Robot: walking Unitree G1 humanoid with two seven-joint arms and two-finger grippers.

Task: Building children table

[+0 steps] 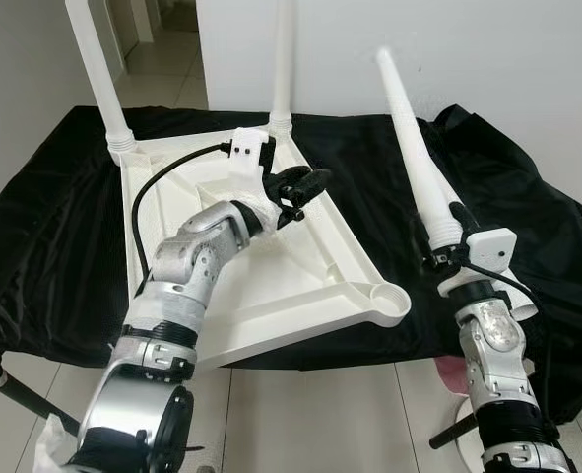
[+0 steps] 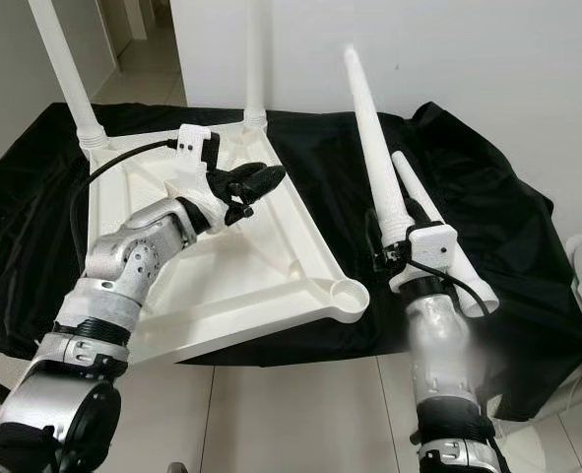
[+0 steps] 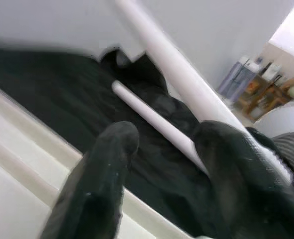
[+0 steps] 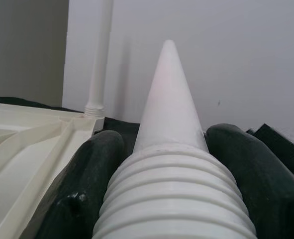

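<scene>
White rigid plastic leg (image 2: 374,168), light, smooth; we are clenching it at its threaded base in the right gripper (image 2: 406,246), beside the upturned tabletop (image 1: 300,266); left gripper (image 1: 300,187) hovering released.

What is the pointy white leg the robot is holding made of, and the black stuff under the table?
The white leg in the right gripper looks like smooth, hard plastic with a faint sheen and moulded screw ridges at its thick end. The black cover looks like thin cloth or plastic sheeting: it wrinkles, drapes and shines a little.
</scene>
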